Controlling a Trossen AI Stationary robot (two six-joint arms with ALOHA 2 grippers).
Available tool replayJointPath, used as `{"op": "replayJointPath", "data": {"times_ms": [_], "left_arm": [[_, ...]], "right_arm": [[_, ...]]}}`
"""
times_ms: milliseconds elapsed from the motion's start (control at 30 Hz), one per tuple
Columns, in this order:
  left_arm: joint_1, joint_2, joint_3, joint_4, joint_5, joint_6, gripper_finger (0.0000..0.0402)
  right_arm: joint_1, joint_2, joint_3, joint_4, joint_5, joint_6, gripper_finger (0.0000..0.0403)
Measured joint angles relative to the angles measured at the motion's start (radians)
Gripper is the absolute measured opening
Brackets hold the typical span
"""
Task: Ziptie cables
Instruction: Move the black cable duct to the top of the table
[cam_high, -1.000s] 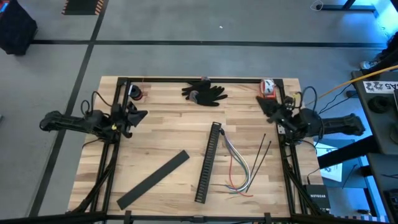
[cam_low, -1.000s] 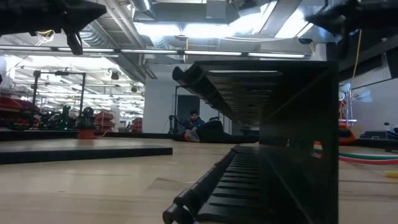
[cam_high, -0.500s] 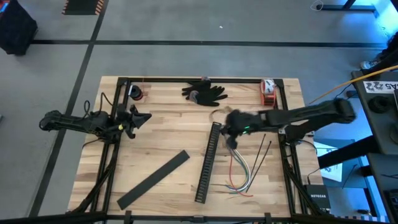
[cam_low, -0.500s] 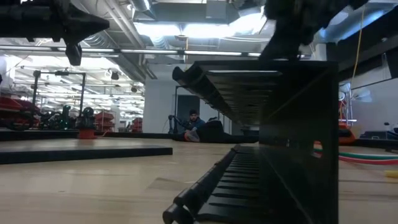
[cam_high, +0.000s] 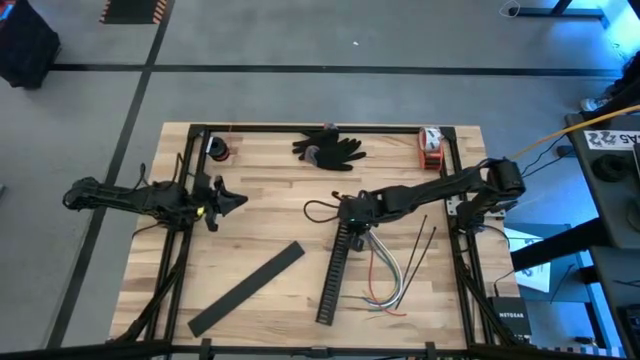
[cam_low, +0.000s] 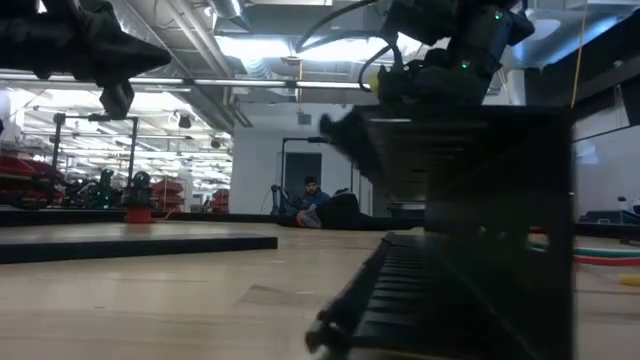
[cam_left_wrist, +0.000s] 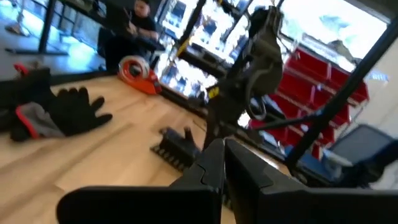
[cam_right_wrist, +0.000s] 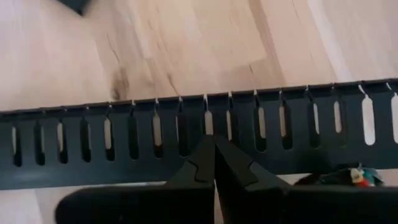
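Pale striped wood table (cam_high: 260, 225). Black comb-slotted bar (cam_high: 335, 275) with even slits. Plain black strip (cam_high: 245, 288). Grey, white and red cables (cam_high: 385, 275). Thin dark ziptie (cam_high: 420, 243). Black glove (cam_high: 328, 147) with grey and red cuff.

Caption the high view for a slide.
Right gripper, shut, over the slotted bar's far end; cables lie untouched beside it.

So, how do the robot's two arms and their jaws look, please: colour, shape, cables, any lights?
Both arms are dark, slim and jointed. The left arm carries a small yellow mark near its wrist; the right arm shows a green light near its wrist and a thin black cable looping beside it. Each gripper, left gripper and right gripper, ends in two flat, black, tapering fingers.
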Motion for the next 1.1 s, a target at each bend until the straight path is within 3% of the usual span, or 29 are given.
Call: {"op": "replayJointPath", "data": {"times_ms": [333, 433, 667, 767, 900, 1100], "left_arm": [[0.0, 0.0, 0.0, -0.021, 0.009, -0.015, 0.0008], [0.0, 0.0, 0.0, -0.035, 0.009, -0.024, 0.0008], [0.0, -0.001, 0.0, -0.049, 0.01, -0.034, 0.0008], [0.0, 0.0, 0.0, -0.045, 0.011, -0.034, 0.0008], [0.0, 0.0, 0.0, -0.047, 0.01, -0.034, 0.0008], [-0.002, 0.002, 0.0, -0.05, 0.012, -0.041, 0.0008]], "right_arm": [[0.008, -0.064, 0.055, -0.123, 0.01, 0.01, 0.0001], [0.015, -0.08, 0.072, -0.142, -0.011, 0.092, 0.0001], [0.001, -0.066, 0.074, 0.104, -0.048, 0.298, 0.0005], [-0.033, -0.066, 0.082, 0.142, -0.057, 0.224, 0.0033], [-0.071, -0.067, 0.107, 0.093, -0.136, 0.08, 0.0103], [-0.103, -0.048, 0.189, -0.176, -0.15, -0.075, 0.02]]}}
